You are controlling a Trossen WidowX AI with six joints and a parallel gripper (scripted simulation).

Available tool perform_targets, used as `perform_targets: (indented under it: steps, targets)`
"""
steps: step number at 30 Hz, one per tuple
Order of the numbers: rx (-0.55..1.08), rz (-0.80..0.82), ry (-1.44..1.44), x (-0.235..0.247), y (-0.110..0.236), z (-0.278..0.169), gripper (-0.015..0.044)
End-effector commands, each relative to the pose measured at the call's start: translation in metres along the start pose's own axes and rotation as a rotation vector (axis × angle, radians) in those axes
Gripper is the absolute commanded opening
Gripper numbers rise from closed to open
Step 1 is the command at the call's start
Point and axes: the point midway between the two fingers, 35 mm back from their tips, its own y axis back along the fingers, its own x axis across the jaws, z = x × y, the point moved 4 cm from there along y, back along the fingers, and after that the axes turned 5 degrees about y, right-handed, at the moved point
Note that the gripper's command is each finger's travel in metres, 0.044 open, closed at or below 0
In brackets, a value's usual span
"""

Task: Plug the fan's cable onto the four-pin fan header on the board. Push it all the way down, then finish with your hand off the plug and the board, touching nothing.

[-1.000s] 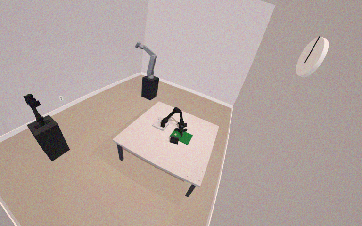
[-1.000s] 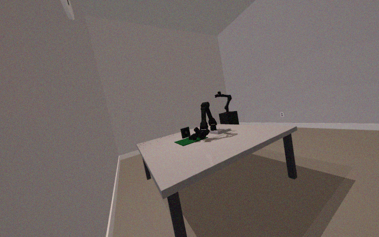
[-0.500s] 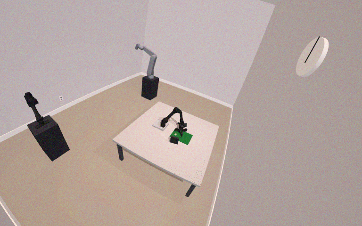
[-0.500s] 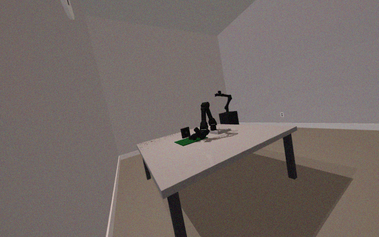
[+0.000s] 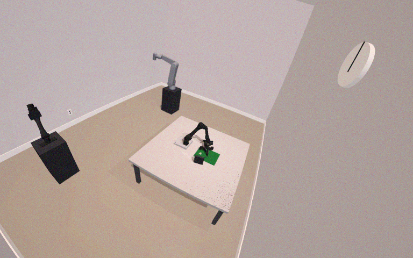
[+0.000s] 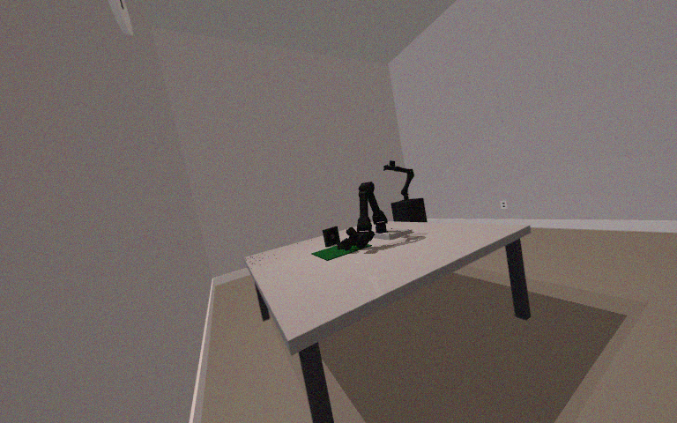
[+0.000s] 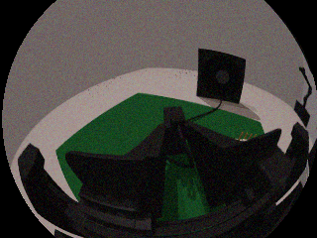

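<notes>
top: high, far | exterior: low, far | wrist: close | shared: table (image 5: 170,170)

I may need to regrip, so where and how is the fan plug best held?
Grip the plug by its two flat sides, coming from above with the claw straddling it, as now. Its cable runs off toward the fan, so keep that side free.

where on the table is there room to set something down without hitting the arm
Open stretches: between the green board and the table's near corner, and along the left edge. Crowded: around the gripper, shut on the plug, the fan and the arm's white base plate.
</notes>
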Motion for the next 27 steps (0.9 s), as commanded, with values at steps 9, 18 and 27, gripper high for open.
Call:
perform_targets:
  steps: [9, 18, 27]
  targets:
    - [0.000, 0.000, 0.000, 0.0000, 0.0000, 0.0000, 0.0140]
    - [0.000, 0.000, 0.000, 0.0000, 0.0000, 0.0000, 0.0140]
    - [0.000, 0.000, 0.000, 0.0000, 0.0000, 0.0000, 0.0140]
